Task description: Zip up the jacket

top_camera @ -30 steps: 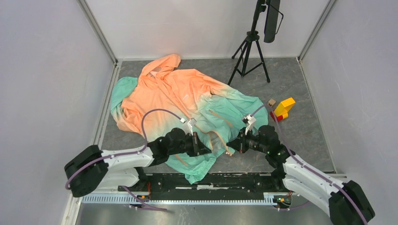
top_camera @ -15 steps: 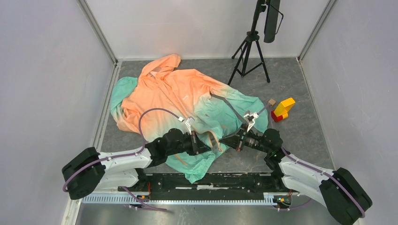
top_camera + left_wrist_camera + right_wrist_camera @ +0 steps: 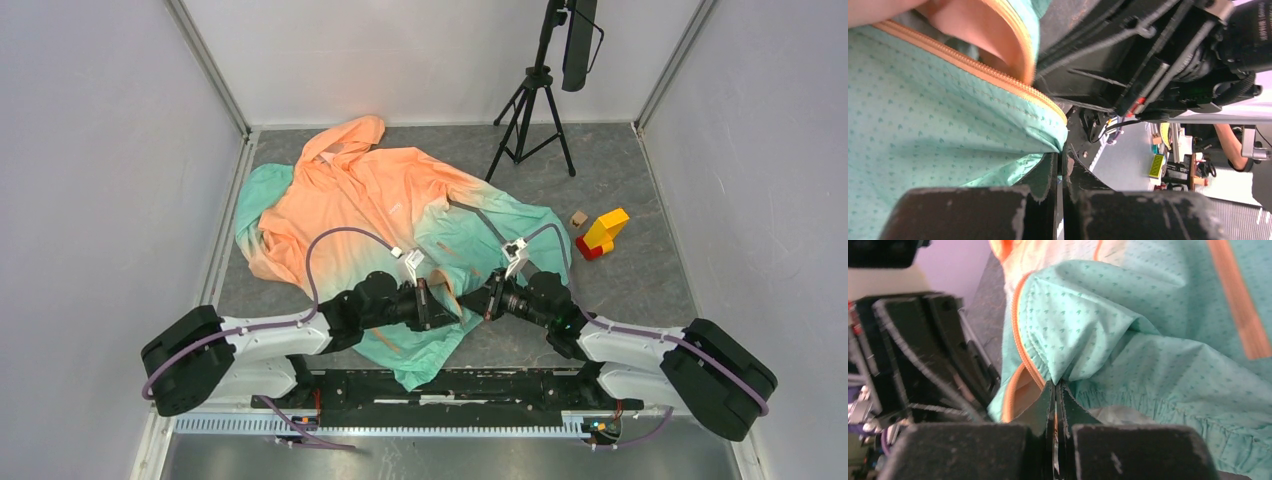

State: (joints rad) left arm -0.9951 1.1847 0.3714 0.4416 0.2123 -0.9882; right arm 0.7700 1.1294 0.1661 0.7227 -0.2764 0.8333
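The jacket [image 3: 380, 205] lies spread on the grey floor, orange at hood and shoulders, teal at the hem. My left gripper [image 3: 448, 303] is shut on the teal hem corner [image 3: 1048, 135] beside the orange zipper tape [image 3: 998, 75]. My right gripper [image 3: 482, 300] faces it at close range and is shut on the other front edge, pinching teal fabric [image 3: 1083, 335] at its orange zipper [image 3: 1023, 355]. The two grippers almost touch over the lower hem. In the right wrist view the left gripper's body [image 3: 923, 355] shows at the left.
A black tripod [image 3: 533, 105] stands at the back. A yellow and red block [image 3: 603, 232] and a small wooden cube [image 3: 578, 218] lie right of the jacket. Grey walls close in both sides. The arm bases' rail [image 3: 450, 385] runs along the near edge.
My right gripper has swung left toward the left gripper, carrying its jacket edge; the two are now nearly together. The left gripper has shifted slightly right.
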